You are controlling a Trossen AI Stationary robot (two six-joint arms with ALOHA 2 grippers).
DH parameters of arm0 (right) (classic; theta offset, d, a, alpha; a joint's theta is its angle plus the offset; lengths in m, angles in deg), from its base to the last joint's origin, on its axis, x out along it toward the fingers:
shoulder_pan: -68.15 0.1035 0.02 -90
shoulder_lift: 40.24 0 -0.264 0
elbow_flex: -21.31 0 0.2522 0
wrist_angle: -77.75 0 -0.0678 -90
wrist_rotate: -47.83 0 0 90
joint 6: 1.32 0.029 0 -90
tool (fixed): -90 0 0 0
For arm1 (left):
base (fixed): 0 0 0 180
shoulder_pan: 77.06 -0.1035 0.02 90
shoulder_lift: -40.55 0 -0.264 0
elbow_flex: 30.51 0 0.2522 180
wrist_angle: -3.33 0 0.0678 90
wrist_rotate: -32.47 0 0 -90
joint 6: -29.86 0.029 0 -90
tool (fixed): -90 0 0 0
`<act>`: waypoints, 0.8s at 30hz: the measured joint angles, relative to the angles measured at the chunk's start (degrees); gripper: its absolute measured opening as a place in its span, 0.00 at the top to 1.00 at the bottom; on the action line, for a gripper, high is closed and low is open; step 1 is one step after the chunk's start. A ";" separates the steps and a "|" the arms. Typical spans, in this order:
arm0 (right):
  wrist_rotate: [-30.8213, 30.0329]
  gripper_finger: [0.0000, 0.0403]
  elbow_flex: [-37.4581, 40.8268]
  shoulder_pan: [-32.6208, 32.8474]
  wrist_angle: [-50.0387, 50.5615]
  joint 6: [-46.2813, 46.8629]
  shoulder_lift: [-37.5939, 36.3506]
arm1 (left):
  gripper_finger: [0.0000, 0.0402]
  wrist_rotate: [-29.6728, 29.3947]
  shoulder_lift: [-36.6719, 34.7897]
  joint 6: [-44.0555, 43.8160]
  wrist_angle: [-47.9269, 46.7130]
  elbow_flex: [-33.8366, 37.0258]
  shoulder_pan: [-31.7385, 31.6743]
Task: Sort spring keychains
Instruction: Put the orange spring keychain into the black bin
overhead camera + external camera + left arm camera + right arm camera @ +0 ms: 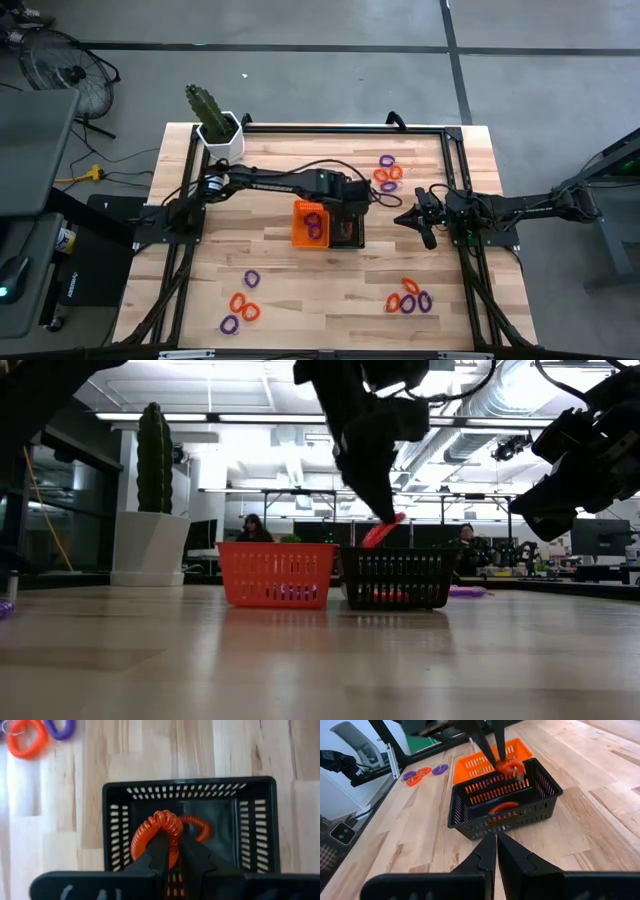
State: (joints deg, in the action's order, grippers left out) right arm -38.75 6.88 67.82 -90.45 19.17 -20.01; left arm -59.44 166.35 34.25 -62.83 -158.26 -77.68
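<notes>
Orange keychain (160,827) pinched over black bin (260,825), left fingers (195,855)

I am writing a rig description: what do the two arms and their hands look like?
Both arms are dark, nearly black, built of slim jointed segments, with black cables running along them. The left hand and the right hand each have two dark, flat, tapered fingers on a broad dark crossbar. I can make out some white markings on the left arm.
</notes>
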 joint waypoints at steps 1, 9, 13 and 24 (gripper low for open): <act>0.00 0.97 0.00 0.01 0.00 0.00 0.00 | 0.94 0.04 0.25 -0.02 -0.60 0.14 0.02; -0.02 0.97 0.00 0.01 -0.01 0.00 0.00 | 0.93 1.77 0.27 -0.09 -1.36 0.23 -0.09; -0.02 0.97 0.00 -0.01 -0.02 0.00 0.00 | 0.93 2.66 0.27 0.13 -1.19 0.23 -0.09; -0.02 0.97 0.00 -0.01 0.00 0.00 0.00 | 0.72 5.96 0.27 0.28 0.96 0.23 -1.02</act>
State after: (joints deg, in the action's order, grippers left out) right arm -38.77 6.88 67.81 -90.45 19.17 -20.01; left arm -53.48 166.63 34.53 -61.87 -158.03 -78.70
